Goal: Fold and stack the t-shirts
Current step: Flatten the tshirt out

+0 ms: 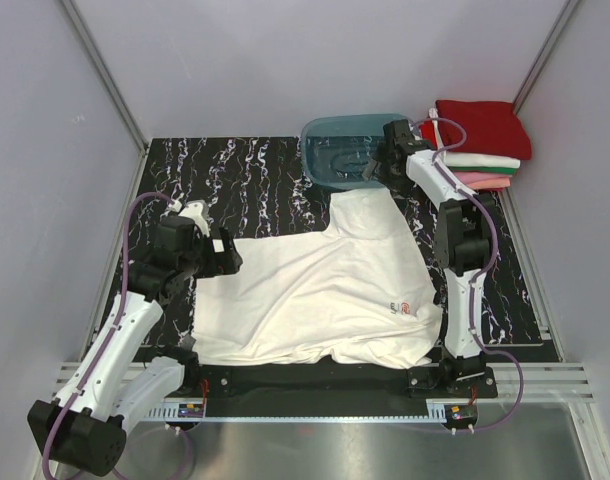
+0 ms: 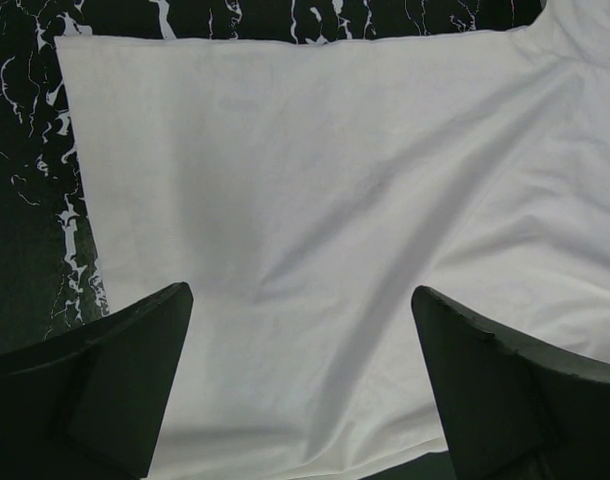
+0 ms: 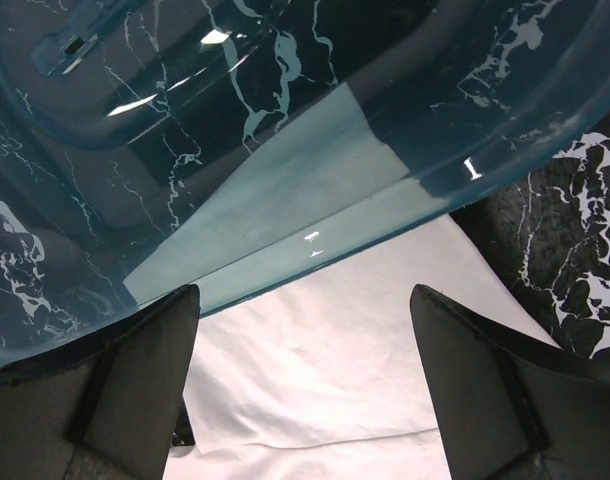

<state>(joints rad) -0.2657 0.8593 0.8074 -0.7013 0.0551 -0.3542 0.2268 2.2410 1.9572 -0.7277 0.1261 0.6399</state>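
Observation:
A white t-shirt [image 1: 320, 290] with a small red logo [image 1: 403, 307] lies spread on the black marbled mat. One part of it reaches up to the teal tub. My left gripper [image 1: 228, 255] is open, high above the shirt's left part; the left wrist view shows the white cloth [image 2: 325, 220] between its fingers [image 2: 115, 370]. My right gripper [image 1: 377, 172] is open above the shirt's far end by the tub; the right wrist view shows white cloth [image 3: 335, 380] below the tub's rim. A stack of folded shirts, dark red [image 1: 480, 125] on top, then white and pink, sits at back right.
A translucent teal plastic tub [image 1: 335, 150] stands at the back middle of the mat; it also fills the top of the right wrist view [image 3: 235, 130]. The black marbled mat [image 1: 225, 180] covers the table. Grey walls enclose the sides and back.

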